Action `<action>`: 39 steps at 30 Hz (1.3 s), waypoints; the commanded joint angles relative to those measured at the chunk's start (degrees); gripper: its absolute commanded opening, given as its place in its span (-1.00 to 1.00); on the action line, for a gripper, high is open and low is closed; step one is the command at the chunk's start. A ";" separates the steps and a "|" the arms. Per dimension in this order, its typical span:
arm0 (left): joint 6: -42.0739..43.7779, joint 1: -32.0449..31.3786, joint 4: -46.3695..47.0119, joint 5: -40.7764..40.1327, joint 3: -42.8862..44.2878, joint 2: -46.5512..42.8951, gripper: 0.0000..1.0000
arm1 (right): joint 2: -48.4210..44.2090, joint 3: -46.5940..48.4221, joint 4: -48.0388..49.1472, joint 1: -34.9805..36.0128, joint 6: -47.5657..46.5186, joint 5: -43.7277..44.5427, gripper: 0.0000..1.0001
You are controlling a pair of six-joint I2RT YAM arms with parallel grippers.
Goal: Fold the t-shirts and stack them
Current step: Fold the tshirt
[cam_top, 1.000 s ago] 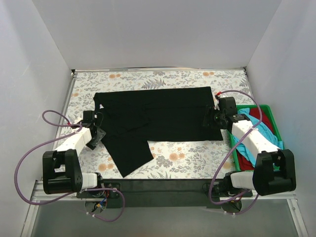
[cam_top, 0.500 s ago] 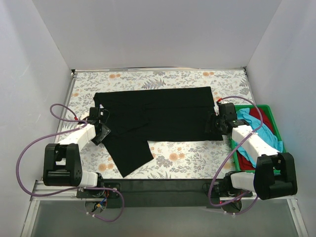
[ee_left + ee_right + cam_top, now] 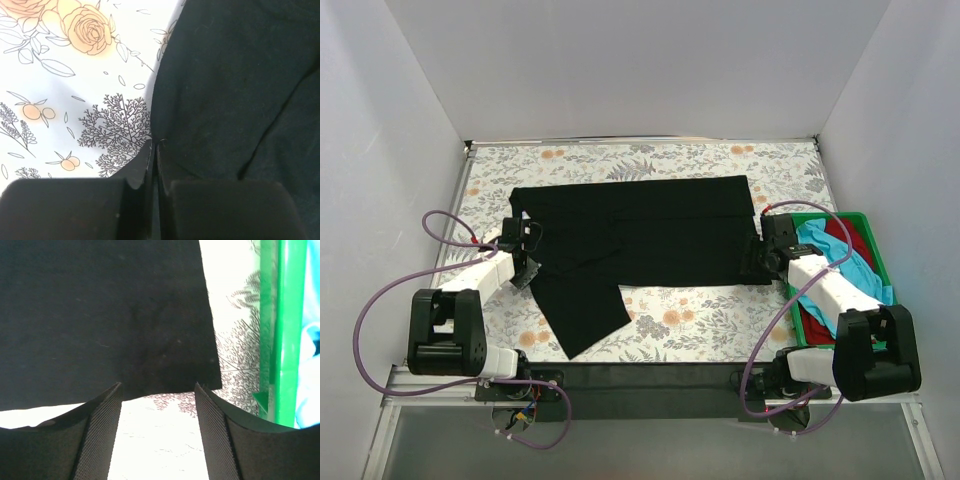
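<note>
Table [image 3: 700, 315]: floral top, white walls.
Black shirt [image 3: 650, 235]: lay flat mid-table.
Left gripper [image 3: 154, 146]: jaws pinched on its left edge.
Right gripper [image 3: 157, 390]: jaws wide over its near-right corner.
Tray [image 3: 282, 340]: at right, held turquoise shirt [image 3: 863, 268] and red shirt [image 3: 845, 232].

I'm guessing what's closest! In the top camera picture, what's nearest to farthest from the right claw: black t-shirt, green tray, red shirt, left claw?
From the right claw:
1. Big black cloth t-shirt, at its tips, leftward.
2. Green plastic tray, beside it on the right.
3. Red cloth shirt, inside that tray.
4. Left claw, across the table.
</note>
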 commanded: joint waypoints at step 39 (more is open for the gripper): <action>-1.68 0.59 -4.65 -5.98 -1.98 -3.30 -1.00 | 8.08 -2.82 -1.06 -1.47 3.55 6.76 -0.97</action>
